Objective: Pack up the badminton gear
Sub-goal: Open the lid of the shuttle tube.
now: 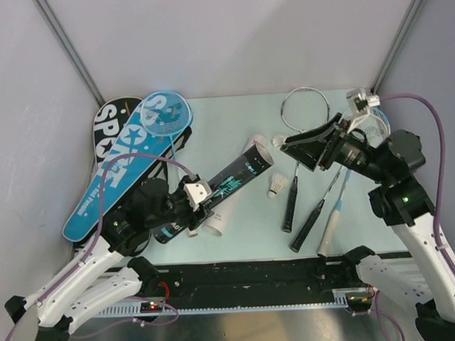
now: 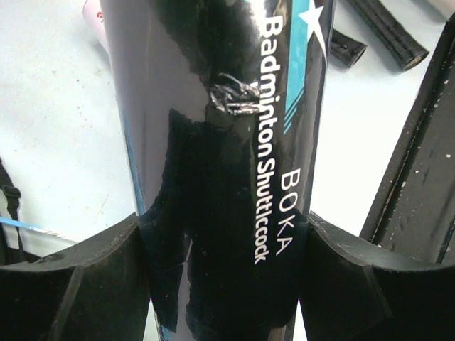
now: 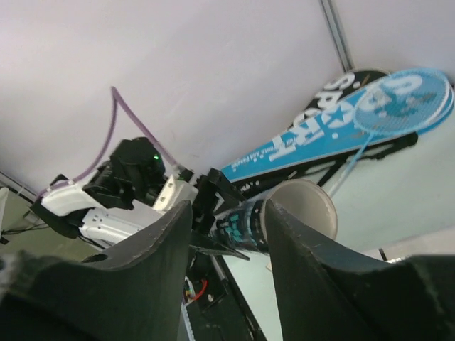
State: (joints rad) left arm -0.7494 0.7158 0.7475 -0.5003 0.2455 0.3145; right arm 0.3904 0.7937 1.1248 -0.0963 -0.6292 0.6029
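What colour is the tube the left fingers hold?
Tube: black, teal print, white lettering; left wrist view.

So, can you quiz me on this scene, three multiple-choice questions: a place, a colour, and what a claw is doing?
1. The blue racket has its head on: A the racket covers; B a chair; C the floor.
2. The tube in the left gripper is: A white; B red; C black with teal print.
3. The left gripper is: A open; B shut on the tube; C holding a racket.
A, the head overlaps the covers. C, black shows in both views. B, its fingers press both sides.
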